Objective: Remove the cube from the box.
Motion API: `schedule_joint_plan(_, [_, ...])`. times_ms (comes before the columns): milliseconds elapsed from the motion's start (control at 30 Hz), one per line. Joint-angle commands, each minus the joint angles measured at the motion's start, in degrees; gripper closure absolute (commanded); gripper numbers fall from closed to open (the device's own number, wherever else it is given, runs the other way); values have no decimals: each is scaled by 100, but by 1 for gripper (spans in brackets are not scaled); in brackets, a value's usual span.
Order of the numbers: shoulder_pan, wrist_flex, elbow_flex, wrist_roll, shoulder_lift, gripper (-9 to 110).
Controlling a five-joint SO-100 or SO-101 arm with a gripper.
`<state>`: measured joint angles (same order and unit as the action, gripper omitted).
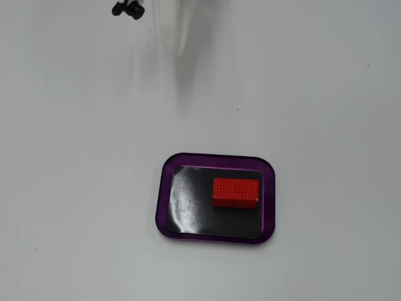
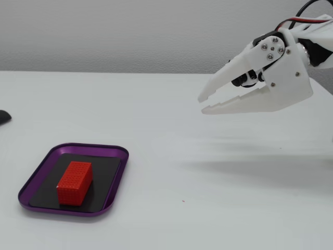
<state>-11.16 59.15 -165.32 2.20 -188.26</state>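
The cube (image 1: 235, 192) is a small red ribbed block lying flat on the black bottom of the box, right of its middle in a fixed view. The box (image 1: 165, 188) is a shallow purple tray on the white table. In the other fixed view the cube (image 2: 75, 182) lies in the box (image 2: 117, 177) at the lower left. My white gripper (image 2: 202, 104) hangs in the air far to the right of the box, pointing left and down, its jaws a little apart and empty. From above it shows as a faint white shape (image 1: 182, 37) at the top edge.
The table is plain white. A small black part of my gripper shows at the top edge in a fixed view, and a dark object (image 2: 3, 116) shows at the left edge of the other fixed view.
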Motion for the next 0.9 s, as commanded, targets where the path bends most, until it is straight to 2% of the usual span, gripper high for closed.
schedule_joint_plan(0, [26, -659, -79, -958, -114, 102])
schedule_joint_plan(633, [-44, -677, 44, -958, -62, 102])
schedule_joint_plan(867, [18, -580, 1424, -958, 545, 102])
